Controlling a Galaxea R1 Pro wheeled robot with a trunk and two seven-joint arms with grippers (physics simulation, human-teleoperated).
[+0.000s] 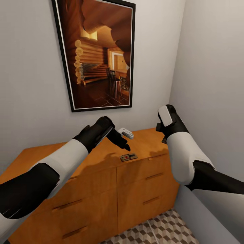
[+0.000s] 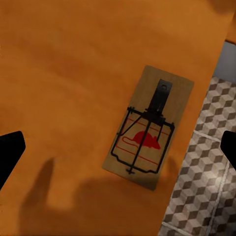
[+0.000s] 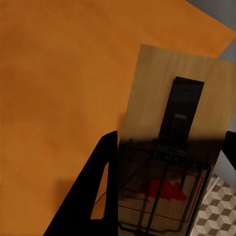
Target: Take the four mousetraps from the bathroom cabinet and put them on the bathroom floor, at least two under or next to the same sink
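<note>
One mousetrap [image 1: 128, 157], a tan board with dark wire and a red mouse print, lies near the front edge of the orange-brown cabinet [image 1: 84, 169]. My left gripper [image 1: 123, 144] hovers just above it, open. In the left wrist view the mousetrap [image 2: 146, 128] lies flat between the widely spread fingers [image 2: 10, 153]. My right gripper [image 1: 164, 130] hangs over the cabinet's right end. In the right wrist view another mousetrap [image 3: 172, 128] sits close between the right gripper [image 3: 172, 142] and its dark fingers [image 3: 103, 191], held above the cabinet top [image 3: 59, 98].
A small white part of my left gripper shows behind the trap. A framed picture [image 1: 98, 54] hangs on the wall above. A side wall [image 1: 213, 84] closes in on the right. The cube-patterned bathroom floor [image 1: 159, 230] shows below the cabinet's drawers.
</note>
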